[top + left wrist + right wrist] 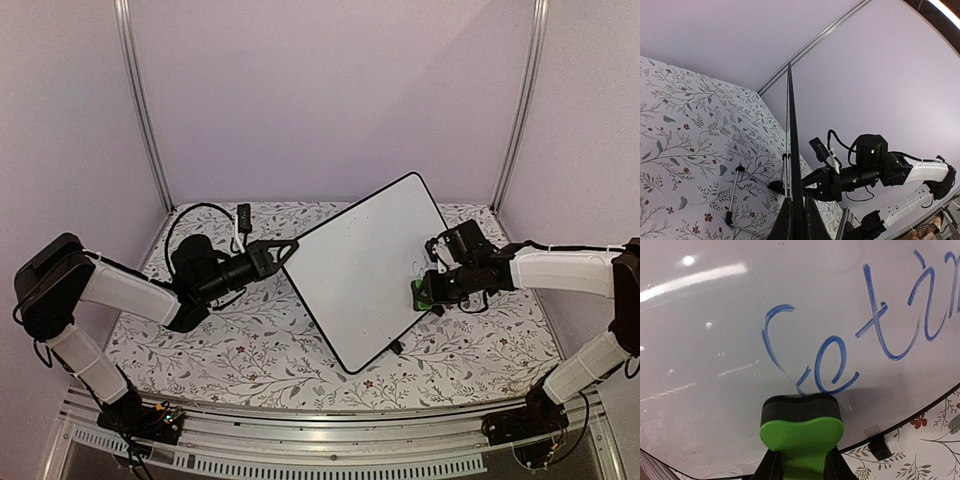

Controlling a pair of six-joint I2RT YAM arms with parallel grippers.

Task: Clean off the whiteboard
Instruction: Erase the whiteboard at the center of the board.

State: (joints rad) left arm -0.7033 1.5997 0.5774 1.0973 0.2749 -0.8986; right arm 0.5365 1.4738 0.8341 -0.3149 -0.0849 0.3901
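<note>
The whiteboard [365, 260] stands tilted up off the table, white with a thin black rim. My left gripper [288, 250] is shut on its left edge. In the left wrist view the whiteboard [792, 150] shows edge-on, running up from my left gripper [799, 225]. My right gripper [432, 290] is shut on a green eraser [422, 291] at the board's right side. In the right wrist view the eraser [801, 432], held by my right gripper [802, 460], has its black felt pressed to the whiteboard [715, 340] just below blue handwriting [840, 360].
A floral cloth [250, 350] covers the table. A small black device [243, 213] with a cable is mounted on my left arm's wrist. A black clip foot [397, 347] sticks out at the board's lower edge, also seen as the clip foot [879, 446]. Metal frame posts [145, 110] flank the back wall.
</note>
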